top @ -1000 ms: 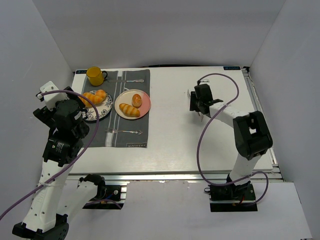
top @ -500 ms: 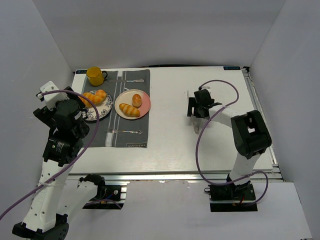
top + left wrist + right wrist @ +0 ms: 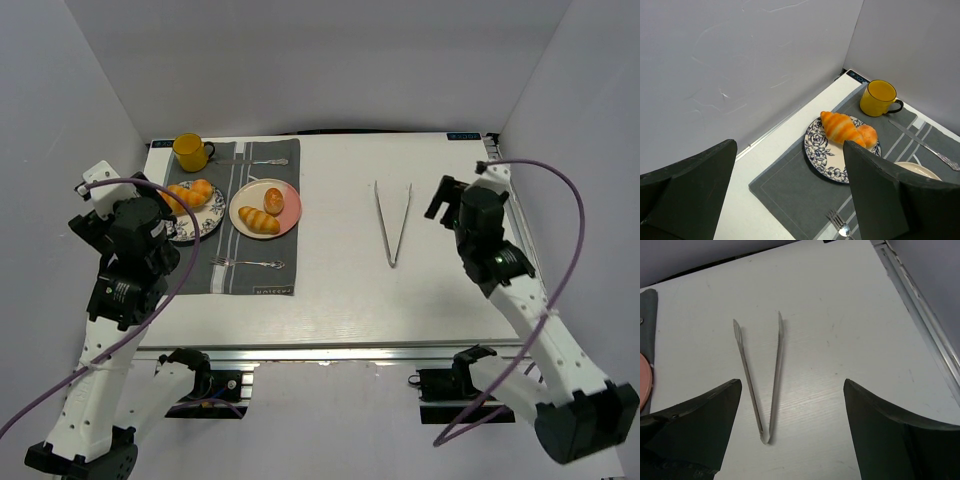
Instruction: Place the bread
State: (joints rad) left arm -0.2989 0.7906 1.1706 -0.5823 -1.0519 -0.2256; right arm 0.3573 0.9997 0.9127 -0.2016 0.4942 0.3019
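Two bread pieces, a striped long roll (image 3: 181, 197) and a round bun (image 3: 203, 187), lie on the blue-patterned plate (image 3: 207, 226). Another long roll (image 3: 258, 220) and a bun (image 3: 274, 200) lie on the pink plate (image 3: 291, 214). The left wrist view shows the striped roll (image 3: 840, 127) and bun (image 3: 867, 134) on the patterned plate (image 3: 817, 150). My left gripper (image 3: 790, 150) is open and empty, above the mat near that plate. My right gripper (image 3: 792, 385) is open and empty, just right of metal tongs (image 3: 762, 375) lying on the table (image 3: 392, 222).
A yellow mug (image 3: 189, 152) stands at the back left. A grey placemat (image 3: 250, 280) carries both plates, a fork (image 3: 248, 263) and a knife (image 3: 262, 161). White walls close in on three sides. A metal rail (image 3: 520, 225) runs along the table's right edge.
My right arm has pulled back to the right and away from the table's middle. The tongs, earlier under its gripper, now lie free on the table. The left arm has barely moved.
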